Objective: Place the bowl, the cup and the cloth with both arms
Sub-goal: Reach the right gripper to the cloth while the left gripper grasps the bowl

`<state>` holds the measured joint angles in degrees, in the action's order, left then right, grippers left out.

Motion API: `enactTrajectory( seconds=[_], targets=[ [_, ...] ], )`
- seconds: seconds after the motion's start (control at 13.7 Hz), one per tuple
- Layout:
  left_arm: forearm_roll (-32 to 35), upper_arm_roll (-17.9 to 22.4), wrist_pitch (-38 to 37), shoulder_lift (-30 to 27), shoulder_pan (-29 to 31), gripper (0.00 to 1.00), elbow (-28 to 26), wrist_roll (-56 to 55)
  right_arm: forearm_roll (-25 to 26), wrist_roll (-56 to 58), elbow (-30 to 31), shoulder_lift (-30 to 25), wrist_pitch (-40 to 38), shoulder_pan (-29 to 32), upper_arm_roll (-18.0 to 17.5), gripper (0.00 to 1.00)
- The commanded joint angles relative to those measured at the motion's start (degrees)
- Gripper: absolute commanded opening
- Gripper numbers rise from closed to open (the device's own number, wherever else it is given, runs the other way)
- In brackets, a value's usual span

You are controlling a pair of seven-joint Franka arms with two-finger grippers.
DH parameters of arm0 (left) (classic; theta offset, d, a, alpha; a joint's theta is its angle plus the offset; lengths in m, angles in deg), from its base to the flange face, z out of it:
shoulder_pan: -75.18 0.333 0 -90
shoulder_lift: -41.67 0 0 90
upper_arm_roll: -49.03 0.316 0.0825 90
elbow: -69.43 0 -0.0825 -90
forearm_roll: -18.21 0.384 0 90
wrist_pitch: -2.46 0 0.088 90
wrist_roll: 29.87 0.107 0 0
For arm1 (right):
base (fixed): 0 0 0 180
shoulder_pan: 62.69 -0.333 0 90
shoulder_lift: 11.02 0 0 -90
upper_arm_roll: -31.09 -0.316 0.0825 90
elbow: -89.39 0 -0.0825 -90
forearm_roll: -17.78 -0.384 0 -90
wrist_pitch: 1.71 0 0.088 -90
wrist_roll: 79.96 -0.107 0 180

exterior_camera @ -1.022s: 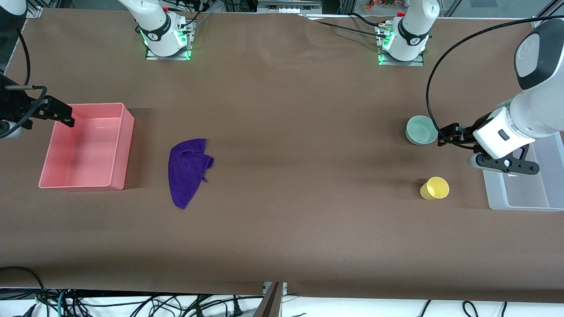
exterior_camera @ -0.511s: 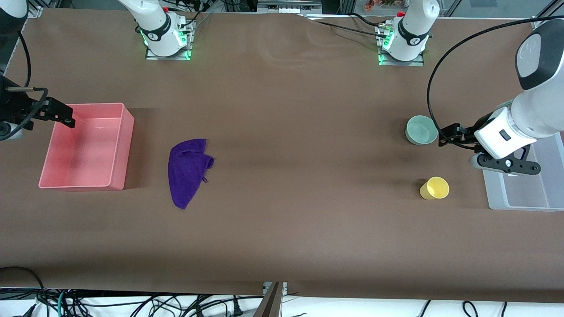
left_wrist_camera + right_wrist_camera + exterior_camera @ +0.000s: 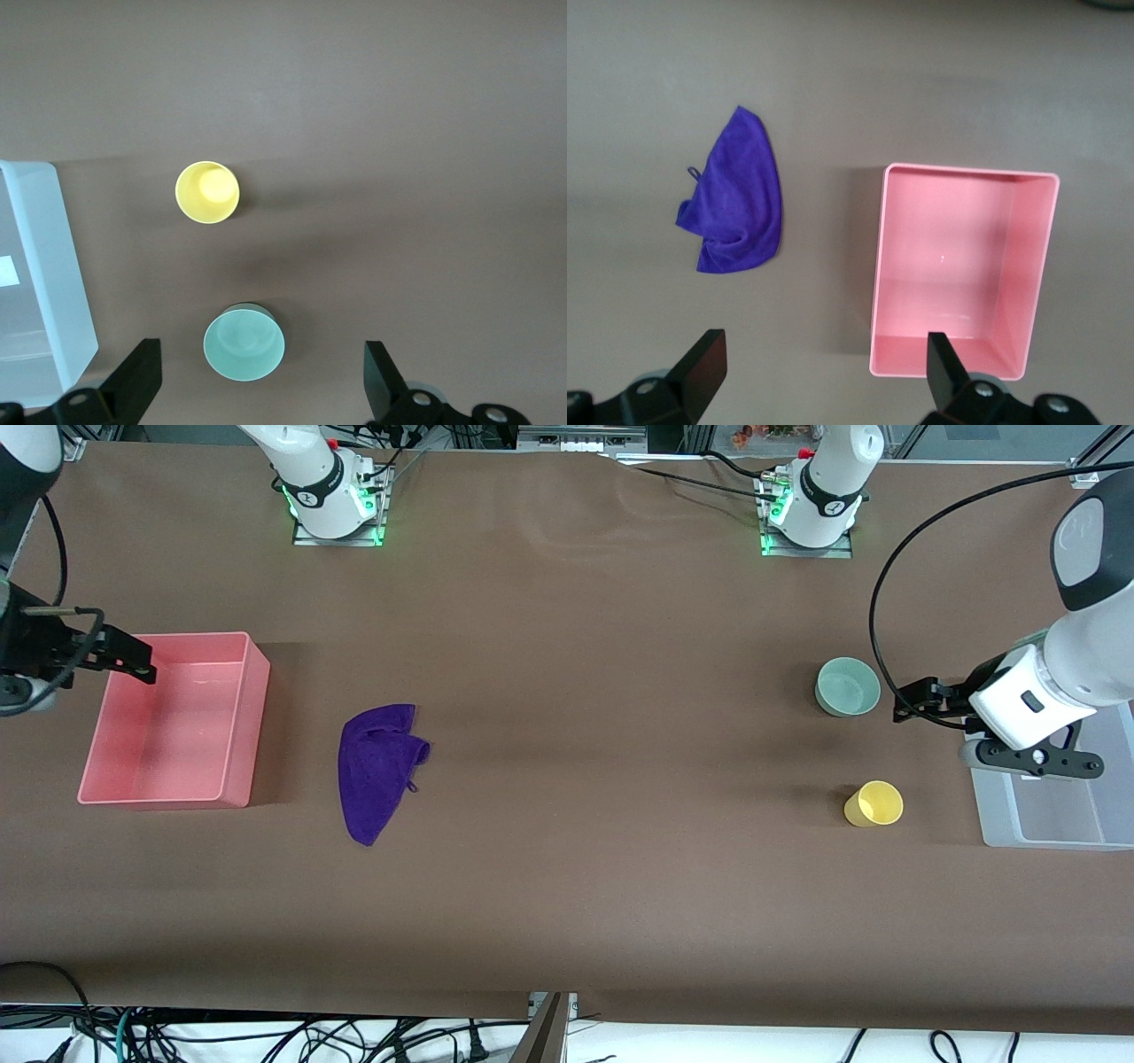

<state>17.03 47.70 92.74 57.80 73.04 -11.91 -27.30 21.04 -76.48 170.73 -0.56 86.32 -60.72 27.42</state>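
Spanning the whole front view, the tabletop carries a pink bin at the right arm's end, a clear bin at the left arm's. The cloth lies beside the pink bin; the front and right wrist views show that bin's bare floor. The bowl sits farther from the camera than the cup. The left gripper, spread, hovers beside the bowl; the right gripper, spread, over the pink bin's rim.

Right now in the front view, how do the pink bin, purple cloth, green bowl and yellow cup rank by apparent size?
1. Rectangular pink plastic bin, clearly largest.
2. Crumpled deep purple fabric cloth.
3. Round pale mint-green bowl.
4. Bright yellow plastic cup, only slightly smaller than the bowl; it lies nearer the camera, so that gap is narrow.
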Motion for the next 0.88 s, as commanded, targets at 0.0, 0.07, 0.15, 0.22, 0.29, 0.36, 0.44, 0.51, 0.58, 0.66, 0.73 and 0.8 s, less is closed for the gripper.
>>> enactTrajectory(
  seconds=[0.0, 0.07, 0.15, 0.22, 0.29, 0.36, 0.44, 0.51, 0.58, 0.66, 0.73, 0.8],
  targets=[
    [3.20, -0.08, -0.72, 0.66, 1.08, 1.00, 0.04, 0.95, 0.86, 0.57, 3.63, -0.17, 1.95, 0.14, -0.55, 1.00],
    [3.20, -0.08, -0.72, 0.57, 1.26, 1.00, -1.70, 1.04, 0.87, 0.57, 6.08, -0.26, 4.32, 0.06, -1.24, 1.00],
    [3.29, -0.08, -0.81, -0.21, 1.35, 1.00, -3.72, 1.04, 0.78, -0.04, 8.98, -0.35, 7.39, 0.06, -1.95, 1.00],
    [3.20, -0.26, -0.46, -2.05, 1.35, 1.00, -7.57, 1.56, 0.78, -0.39, 12.14, -0.35, 11.07, 0.14, -2.65, 1.00],
    [3.20, -0.34, 1.11, -4.07, 1.43, 1.00, -12.22, 2.00, 0.60, -1.70, 15.30, -0.26, 15.11, 0.23, -4.31, 1.00],
    [3.29, -0.43, 4.61, -7.22, 1.44, 1.00, -18.01, 2.53, 0.43, -4.15, 18.38, 0.00, 19.07, 0.32, -5.54, 1.00],
    [3.38, -0.61, 8.64, -10.04, 1.44, 1.00, -24.33, 4.62, 0.43, -5.92, 20.94, 0.96, 22.67, 0.15, -6.69, 1.00],
    [3.46, -0.52, 13.04, -11.98, 1.61, 1.00, -30.49, 7.78, 0.43, -6.89, 22.87, 2.01, 26.02, 0.14, -7.57, 1.00],
    [3.47, -0.52, 17.69, -12.35, 3.09, 1.00, -35.51, 13.29, 0.43, -7.08, 24.55, 3.42, 29.62, 0.06, -7.75, 1.00],
    [3.29, -0.61, 21.31, -12.09, 5.02, 1.00, -39.21, 19.00, 0.43, -7.08, 26.57, 4.74, 33.74, -0.03, -7.75, 1.00],
    [3.29, -0.61, 25.43, -11.65, 5.56, 1.00, -42.82, 23.93, 0.43, -7.08, 28.06, 6.14, 37.53, -0.03, -7.75, 1.00],
    [3.38, -0.52, 29.39, -11.47, 6.26, 1.00, -46.51, 27.72, 0.43, -7.08, 29.04, 7.72, 40.78, -0.21, -8.02, 1.00]
  ],
)
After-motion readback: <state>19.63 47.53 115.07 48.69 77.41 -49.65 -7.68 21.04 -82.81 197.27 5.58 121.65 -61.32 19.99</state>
